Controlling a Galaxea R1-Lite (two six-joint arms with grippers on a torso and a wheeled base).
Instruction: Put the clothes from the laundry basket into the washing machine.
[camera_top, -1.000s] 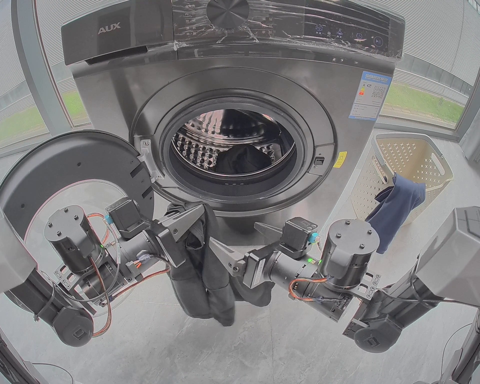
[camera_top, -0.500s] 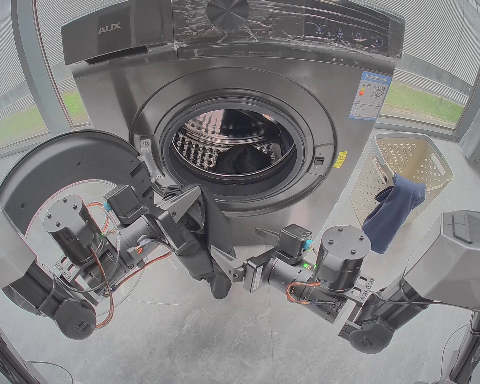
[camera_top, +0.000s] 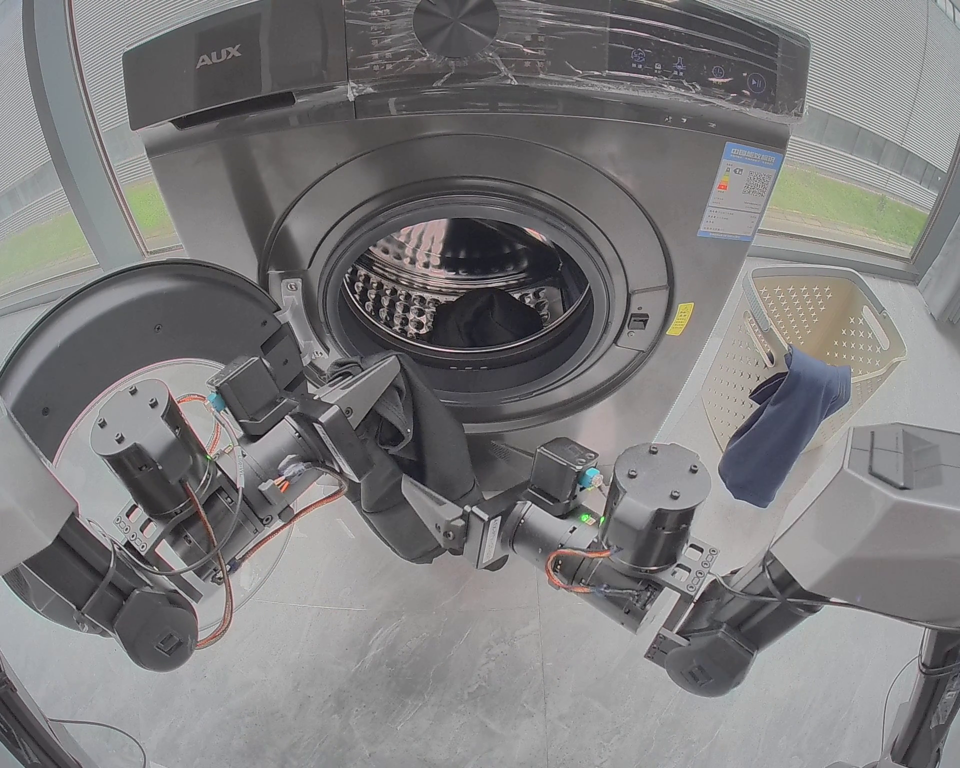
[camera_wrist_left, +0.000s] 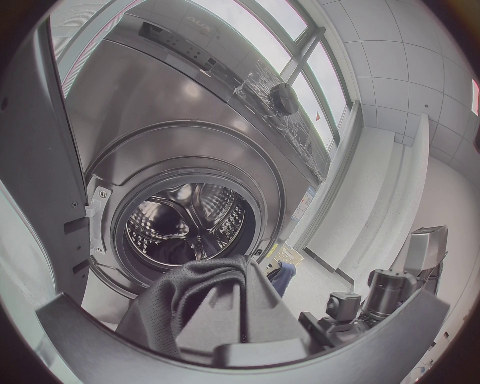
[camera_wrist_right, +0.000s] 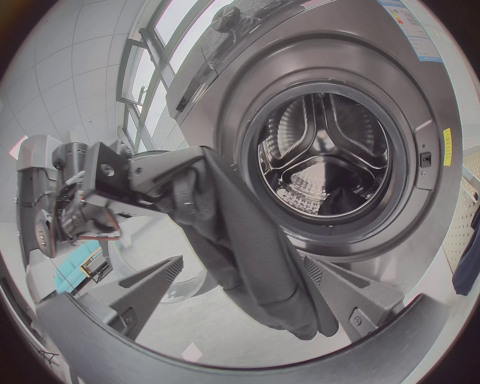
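My left gripper (camera_top: 375, 385) is shut on a dark grey garment (camera_top: 425, 450), held just below and left of the washing machine's open drum (camera_top: 465, 290). The garment (camera_wrist_left: 185, 295) drapes over the fingers of that gripper (camera_wrist_left: 240, 320). Under the hanging cloth my right gripper (camera_top: 455, 490) stands open. In the right wrist view the garment (camera_wrist_right: 240, 240) hangs between that gripper's (camera_wrist_right: 245, 270) spread fingers, held from above by the left gripper (camera_wrist_right: 165, 170). A dark cloth (camera_top: 485, 318) lies inside the drum. A blue garment (camera_top: 785, 420) hangs over the rim of the beige laundry basket (camera_top: 830, 320).
The round washer door (camera_top: 130, 330) stands swung open at the left, close behind my left arm. The basket stands on the floor to the machine's right. Grey tiled floor (camera_top: 420, 680) lies in front of the machine.
My left gripper has raised the grey garment towards the drum opening. My right gripper has moved left and down under the cloth, whose lower end now bunches against it.
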